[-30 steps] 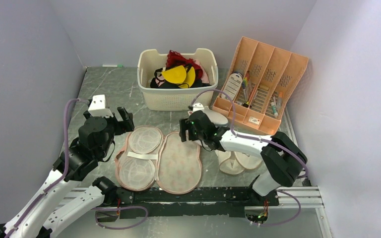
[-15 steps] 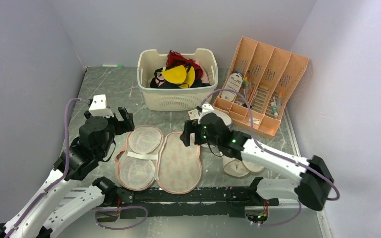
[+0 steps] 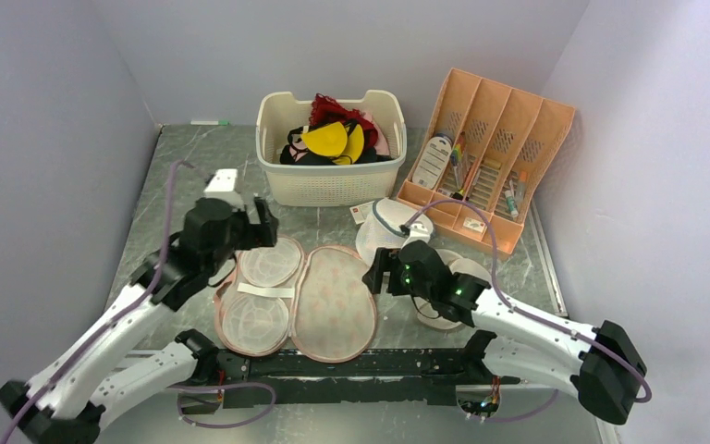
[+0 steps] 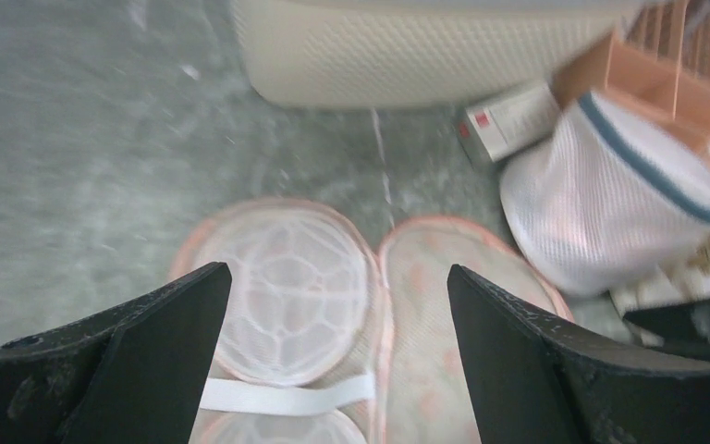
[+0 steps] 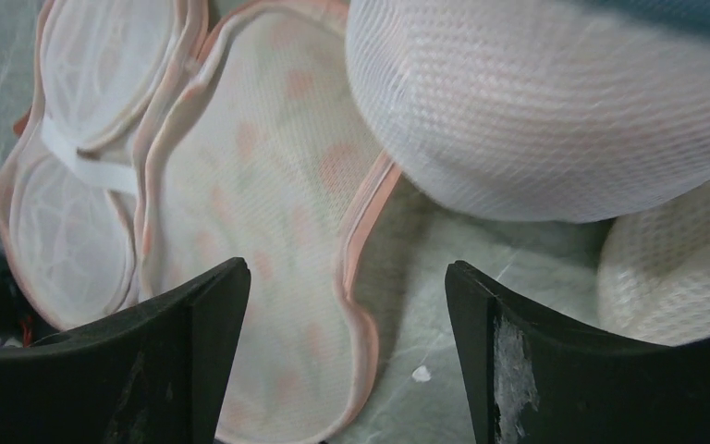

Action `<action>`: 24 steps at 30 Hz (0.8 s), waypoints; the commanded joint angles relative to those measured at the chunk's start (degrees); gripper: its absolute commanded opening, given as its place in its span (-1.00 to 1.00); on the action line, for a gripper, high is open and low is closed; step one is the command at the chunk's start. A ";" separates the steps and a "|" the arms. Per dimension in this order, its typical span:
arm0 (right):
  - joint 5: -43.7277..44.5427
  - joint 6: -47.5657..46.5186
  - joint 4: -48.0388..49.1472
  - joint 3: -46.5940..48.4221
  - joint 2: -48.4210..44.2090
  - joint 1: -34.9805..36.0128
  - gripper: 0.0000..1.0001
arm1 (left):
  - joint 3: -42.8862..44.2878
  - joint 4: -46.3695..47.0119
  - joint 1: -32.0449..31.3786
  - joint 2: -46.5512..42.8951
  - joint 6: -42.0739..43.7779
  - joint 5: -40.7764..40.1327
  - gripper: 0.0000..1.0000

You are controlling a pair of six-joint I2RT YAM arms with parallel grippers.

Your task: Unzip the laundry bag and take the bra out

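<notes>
Laundry bag unmoved, right gripper nearer

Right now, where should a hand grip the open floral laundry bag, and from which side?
The laundry bag lies flat and open, so I would pinch its pink edging on the right half, coming from the right, where the right hand is nearest.

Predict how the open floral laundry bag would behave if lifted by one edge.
The laundry bag would probably flop and fold at its middle seam, since it lies flat in two thin halves. It looks light: mostly mesh with narrow pink edging. That edging may hold each half's outline.
</notes>
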 commanded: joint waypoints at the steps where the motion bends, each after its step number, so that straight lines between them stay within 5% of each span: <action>1: 2.88 -4.53 2.04 2.00 -0.70 -3.19 0.58 | -0.06 1.16 0.18 9.85 -6.83 19.89 0.94; 5: -4.54 -5.54 7.42 -0.03 -1.75 -8.38 0.58 | -3.95 7.98 -4.60 16.89 -14.18 30.52 0.99; 9: -1.12 -7.36 4.70 0.45 -5.12 -9.56 0.57 | -0.29 7.22 -19.85 24.40 -20.50 18.76 0.98; 14: 14.06 -3.76 -6.05 1.49 -14.96 -9.82 0.57 | 7.27 2.92 -31.36 35.22 -23.80 7.60 0.72; 19: 24.19 -4.01 -12.36 0.45 -29.11 -9.95 0.54 | 16.22 -2.21 -34.51 46.41 -23.76 1.70 0.37; 24: 23.60 -6.68 -11.60 -1.57 -38.35 -9.60 0.51 | 26.55 -7.53 -34.94 58.38 -21.24 -2.58 0.45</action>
